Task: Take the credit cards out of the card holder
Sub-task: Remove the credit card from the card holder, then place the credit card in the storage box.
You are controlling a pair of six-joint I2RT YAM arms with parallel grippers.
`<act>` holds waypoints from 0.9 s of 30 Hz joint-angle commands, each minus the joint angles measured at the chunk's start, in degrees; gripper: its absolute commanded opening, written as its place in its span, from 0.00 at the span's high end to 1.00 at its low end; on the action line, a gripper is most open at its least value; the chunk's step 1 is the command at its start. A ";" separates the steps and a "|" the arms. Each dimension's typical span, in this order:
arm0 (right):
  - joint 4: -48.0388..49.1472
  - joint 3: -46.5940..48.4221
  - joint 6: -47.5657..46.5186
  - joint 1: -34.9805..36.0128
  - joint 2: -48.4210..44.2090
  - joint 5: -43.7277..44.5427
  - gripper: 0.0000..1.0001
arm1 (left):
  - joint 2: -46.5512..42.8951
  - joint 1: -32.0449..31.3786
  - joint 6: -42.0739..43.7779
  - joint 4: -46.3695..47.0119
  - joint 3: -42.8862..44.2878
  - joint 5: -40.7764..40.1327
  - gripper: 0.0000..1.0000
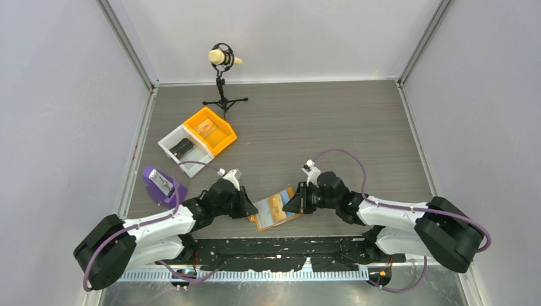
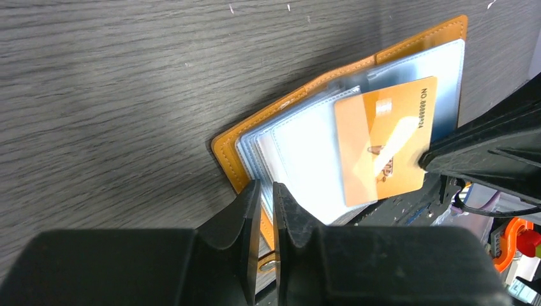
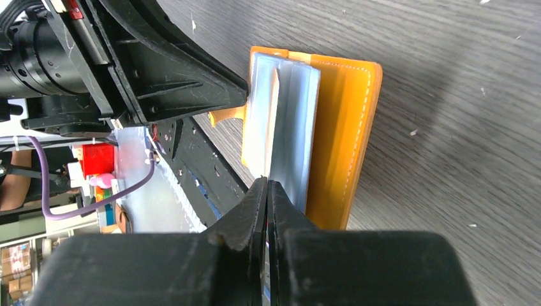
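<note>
A microphone [image 1: 224,58] on a tripod [image 1: 223,100] stands at the table's [image 1: 319,121] far edge. An orange bin [image 1: 221,121] touches a white bin [image 1: 167,141], with a purple block [image 1: 153,177] nearer.

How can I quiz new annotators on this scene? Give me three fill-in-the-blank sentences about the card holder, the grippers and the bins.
1. The card holder lies ___ on the table.
2. The card pinched at one edge by the right gripper is ___ in colour.
3. The bin beside the orange bin is ___.
Missing words: open; orange; white.
</note>
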 commanded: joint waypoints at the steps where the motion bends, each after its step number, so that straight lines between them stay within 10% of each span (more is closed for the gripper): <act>1: -3.43 0.35 -3.00 -1.50 -4.36 0.97 0.95 | -2.59 -0.06 1.21 -2.81 1.80 -0.88 0.84; 13: -16.19 4.37 -11.68 -6.00 -15.89 -1.79 0.95 | -14.62 -0.06 4.23 -17.27 10.58 1.75 0.62; 27: -15.25 10.83 -15.32 -6.97 -16.41 -27.56 0.95 | -16.70 0.02 25.39 -38.71 30.43 9.82 0.50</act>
